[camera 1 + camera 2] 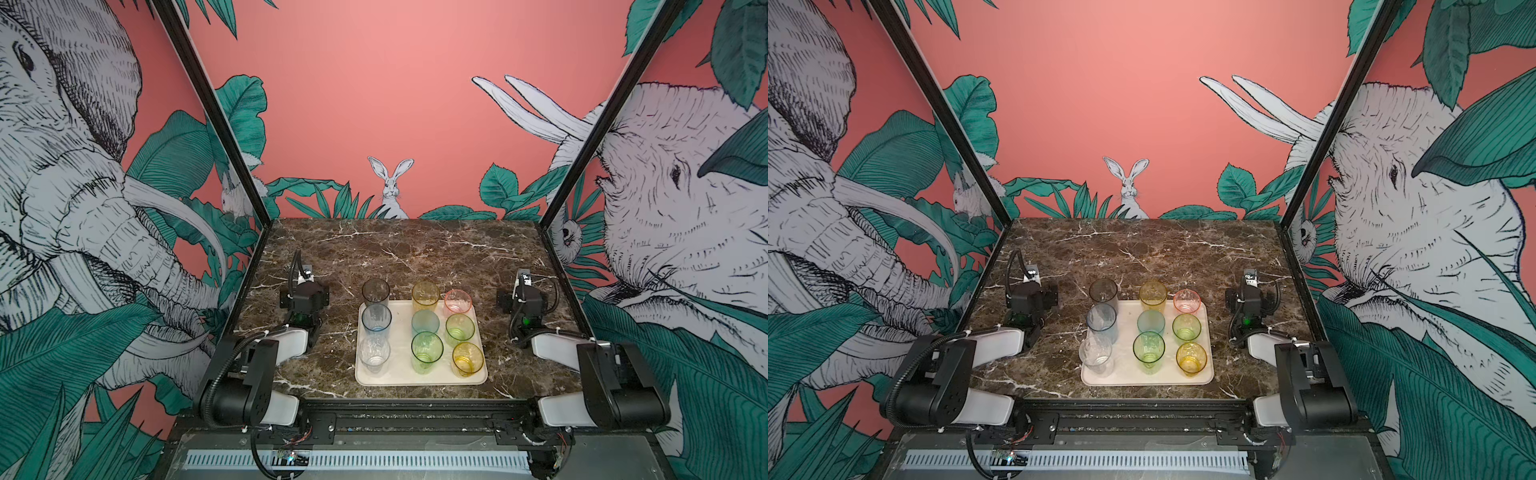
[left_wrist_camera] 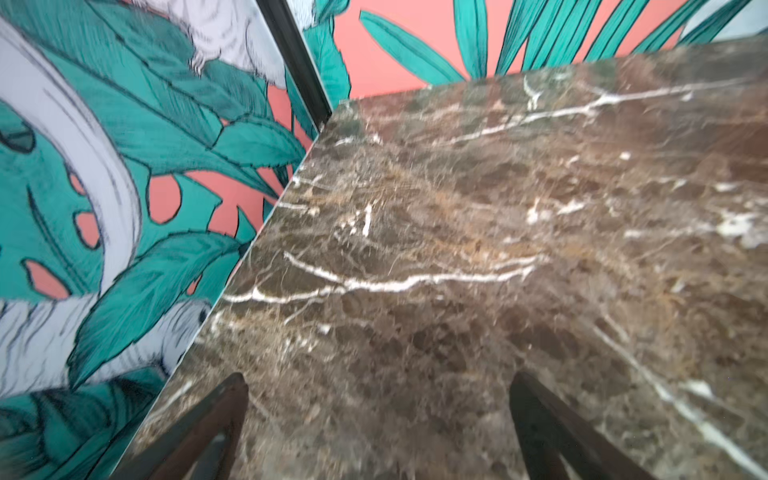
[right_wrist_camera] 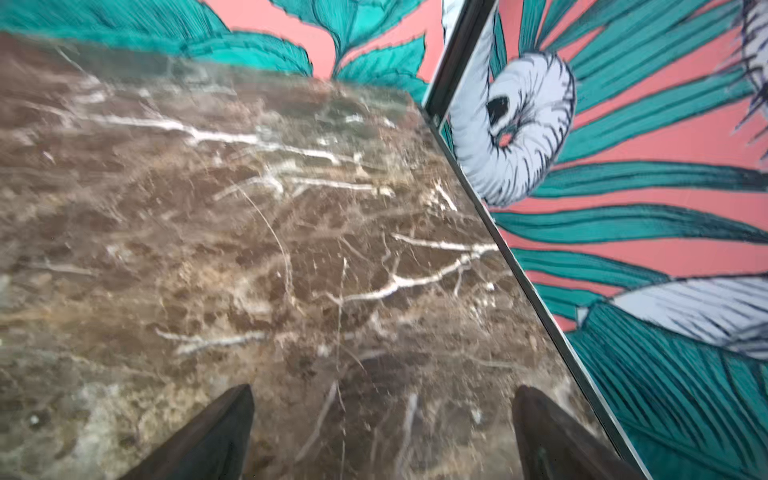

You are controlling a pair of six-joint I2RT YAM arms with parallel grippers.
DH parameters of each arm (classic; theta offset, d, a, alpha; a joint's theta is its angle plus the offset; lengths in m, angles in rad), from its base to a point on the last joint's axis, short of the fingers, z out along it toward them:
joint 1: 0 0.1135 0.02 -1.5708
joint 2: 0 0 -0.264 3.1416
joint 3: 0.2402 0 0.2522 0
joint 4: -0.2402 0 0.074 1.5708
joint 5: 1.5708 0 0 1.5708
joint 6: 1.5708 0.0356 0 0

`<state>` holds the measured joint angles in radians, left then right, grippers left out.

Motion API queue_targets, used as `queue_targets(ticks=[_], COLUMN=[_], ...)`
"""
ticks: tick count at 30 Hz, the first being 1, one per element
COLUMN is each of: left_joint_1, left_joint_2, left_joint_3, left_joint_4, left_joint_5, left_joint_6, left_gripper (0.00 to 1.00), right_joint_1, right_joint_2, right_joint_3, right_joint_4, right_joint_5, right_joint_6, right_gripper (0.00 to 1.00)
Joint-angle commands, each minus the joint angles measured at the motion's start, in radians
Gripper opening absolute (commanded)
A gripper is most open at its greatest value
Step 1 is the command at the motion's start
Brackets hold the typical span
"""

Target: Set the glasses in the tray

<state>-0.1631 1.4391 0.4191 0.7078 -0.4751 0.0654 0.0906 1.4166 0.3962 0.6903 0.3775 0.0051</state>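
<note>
The cream tray (image 1: pixel 419 380) (image 1: pixel 1142 381) lies on the marble near the front edge in both top views. Several tinted glasses stand upright on it: blue (image 1: pixel 376 320), clear (image 1: pixel 374 353), amber (image 1: pixel 425 296), pink (image 1: pixel 457 302), teal (image 1: pixel 425 322), two green (image 1: pixel 460 328) (image 1: pixel 427 351) and yellow (image 1: pixel 468 358). A smoky grey glass (image 1: pixel 375 293) stands at the far left corner, its base hidden. My left gripper (image 2: pixel 380 380) is open over bare marble, left of the tray. My right gripper (image 3: pixel 382 392) is open too, right of the tray. Neither holds anything.
The brown marble table (image 1: pixel 407 249) stretches bare behind the tray. Black frame posts (image 1: pixel 249 195) and printed walls close in both sides. The left wrist (image 1: pixel 305 297) and right wrist (image 1: pixel 524 299) sit low, each a hand's width from the tray.
</note>
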Motion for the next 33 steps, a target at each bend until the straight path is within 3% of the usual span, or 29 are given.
queue_targets(ticks=[1,5,12,15,17,33], left_joint_1=[0.021,0.022,0.035,0.039,0.040,0.057], left_joint_2=[0.042,0.052,0.077,0.141,0.105,0.116], left_joint_3=[-0.025,-0.031,-0.054,-0.083,-0.055,-0.037], left_joint_4=[0.147,0.164,0.219,0.361,0.236,0.222], left_joint_5=[0.044,0.089,0.162,0.184,0.177,0.169], left_joint_6=[0.025,0.039,0.047,0.071,0.045,0.028], left_gripper=[0.99,0.99,0.99,0.99,0.99,1.00], right_joint_1=[-0.015,-0.017,-0.017,-0.017,-0.017,-0.017], right_joint_2=[0.065,0.143,0.137,0.134,0.134,0.134], right_joint_3=[-0.029,-0.055,-0.023,-0.024,-0.024,-0.024], right_joint_4=[0.211,0.336,0.261,0.260,0.260,0.261], right_joint_5=[-0.067,-0.102,-0.153,-0.155,-0.153,-0.153], right_joint_6=[0.008,-0.009,-0.018,-0.019,-0.019,-0.019], right_gripper=[0.99,0.99,0.99,0.99,0.99,0.99])
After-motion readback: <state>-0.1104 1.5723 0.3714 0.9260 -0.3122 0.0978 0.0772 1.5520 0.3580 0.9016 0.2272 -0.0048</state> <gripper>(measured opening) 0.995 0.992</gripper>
